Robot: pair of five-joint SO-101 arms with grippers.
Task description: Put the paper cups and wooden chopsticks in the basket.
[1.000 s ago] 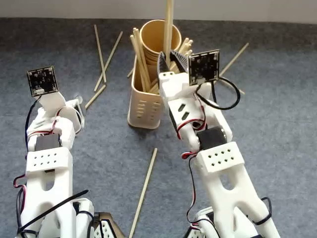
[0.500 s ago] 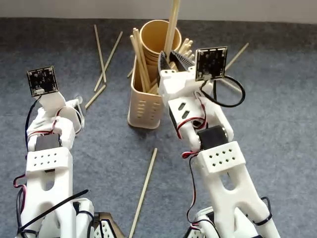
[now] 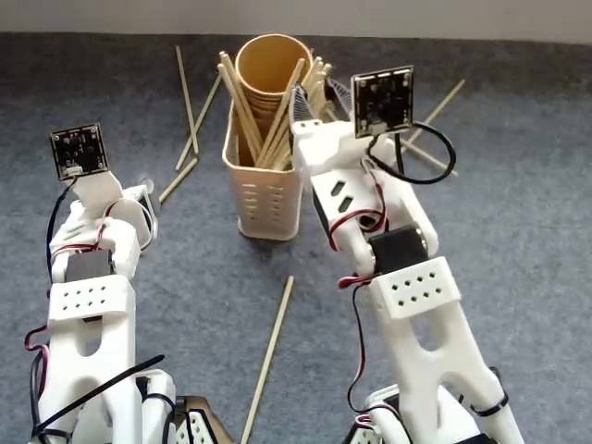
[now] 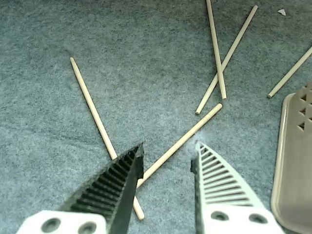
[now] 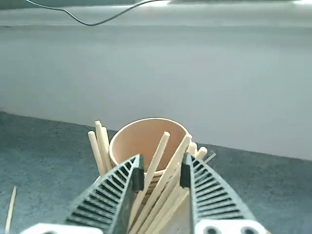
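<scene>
Right gripper (image 5: 161, 168) hangs over the basket's near rim with its jaws spread, pinching nothing; sticks in the basket show through the gap; left gripper (image 4: 165, 156) is likewise spread, low over the floor, with one loose stick lying in the gap between its tips.

Grey carpeted tabletop (image 3: 518, 231) runs back to a pale wall; open carpet lies to the right of the right arm and between the two arms; the tall beige slotted plastic basket (image 3: 268, 199) stands upright near that back edge, just beside the right arm; a tan paper cup (image 3: 268, 60) sits in it, mouth up; a bundle of pale wooden chopsticks (image 3: 242, 102) leans in the basket around and across the cup, long axes steep, tips fanning upward.

Loose chopsticks lie flat on the carpet: one (image 3: 270, 356) between the arms, pointing roughly at the basket; two (image 3: 185, 83) left of the basket, crossing near their near ends; the one between the left jaws (image 4: 180, 141) runs diagonally; another (image 4: 92, 107) passes under the dark jaw.
</scene>
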